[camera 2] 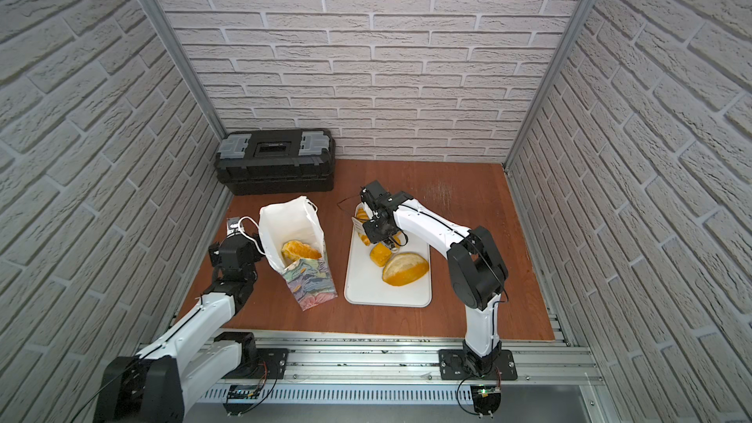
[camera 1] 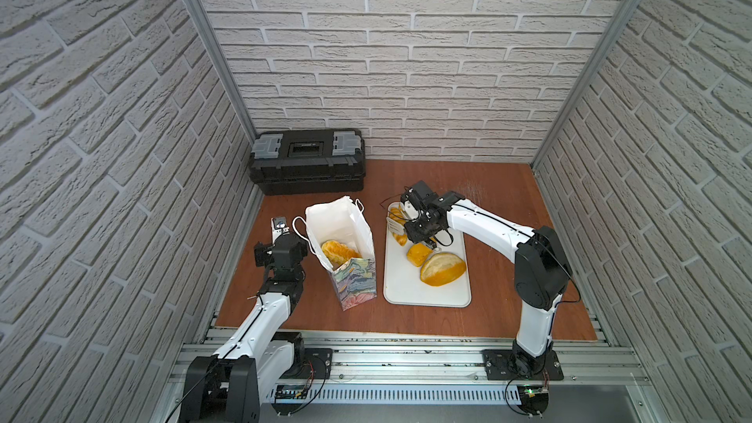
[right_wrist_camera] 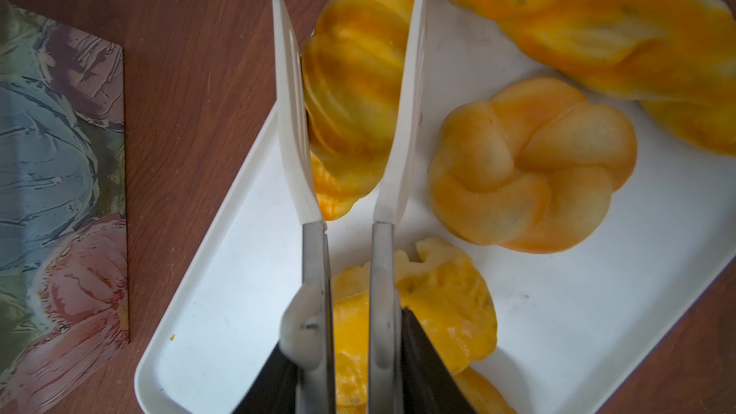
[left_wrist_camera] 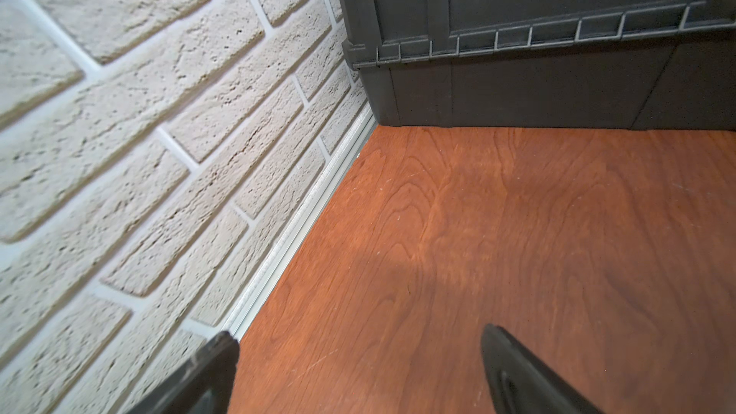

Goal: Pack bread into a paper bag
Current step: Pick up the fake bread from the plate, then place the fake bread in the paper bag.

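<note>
The paper bag (camera 1: 342,233) stands open left of the white tray (camera 1: 427,295), with golden bread (camera 1: 337,252) inside it. My right gripper (right_wrist_camera: 350,352) is shut on white-tipped tongs (right_wrist_camera: 392,133). The tong blades sit against both sides of a ridged roll (right_wrist_camera: 354,85) at the tray's far end. A knot roll (right_wrist_camera: 529,169), a braided stick (right_wrist_camera: 597,25) and another yellow piece (right_wrist_camera: 442,304) lie close by. A small loaf (camera 1: 419,254) and a large flour-dusted loaf (camera 1: 442,268) rest mid-tray. My left gripper (left_wrist_camera: 358,336) is open and empty beside the bag's handle.
A black toolbox (camera 1: 307,160) stands at the back left against the brick wall. The left gripper hovers over bare wooden table (left_wrist_camera: 517,232) near the left wall. The bag's painted side (right_wrist_camera: 59,193) is close to the tray's edge.
</note>
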Available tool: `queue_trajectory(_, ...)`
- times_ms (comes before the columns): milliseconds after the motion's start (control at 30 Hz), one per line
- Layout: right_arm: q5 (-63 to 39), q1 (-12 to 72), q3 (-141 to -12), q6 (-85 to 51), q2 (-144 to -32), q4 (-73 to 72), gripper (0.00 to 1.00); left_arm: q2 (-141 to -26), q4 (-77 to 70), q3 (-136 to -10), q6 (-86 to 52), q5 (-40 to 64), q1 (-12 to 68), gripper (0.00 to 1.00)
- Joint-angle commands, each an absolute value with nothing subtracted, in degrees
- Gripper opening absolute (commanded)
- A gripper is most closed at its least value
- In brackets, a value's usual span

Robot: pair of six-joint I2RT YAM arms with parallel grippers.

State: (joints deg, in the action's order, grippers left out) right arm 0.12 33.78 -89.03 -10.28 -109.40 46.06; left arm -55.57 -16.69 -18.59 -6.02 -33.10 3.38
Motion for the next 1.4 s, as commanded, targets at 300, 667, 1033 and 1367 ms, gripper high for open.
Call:
queue_trajectory(300, -0.9, 33.4, -89.6, -9.9, -103.8, 45.8, 0.25, -55.1, -18.7, -18.3, -5.6, -33.2, 3.0, 0.98)
queue_trajectory(667, -0.1, 33.4, -93.3, -8.1, -92.7, 48.3, 0.26, -54.9, -18.5, -18.3, -5.9, -33.0, 3.1, 0.98)
queue_trajectory(1033, -2.1, 33.7, -104.1, -6.6, -90.0, 50.4, 0.26, -55.0, -18.5, -18.3, -6.0, -32.9, 3.1, 0.98)
queue_trajectory(1367, -3.1, 35.6, -114.7, -4.6, -90.7, 52.9, 0.26, -54.9, -18.5, -18.3, -6.1, -32.9, 3.1, 0.98)
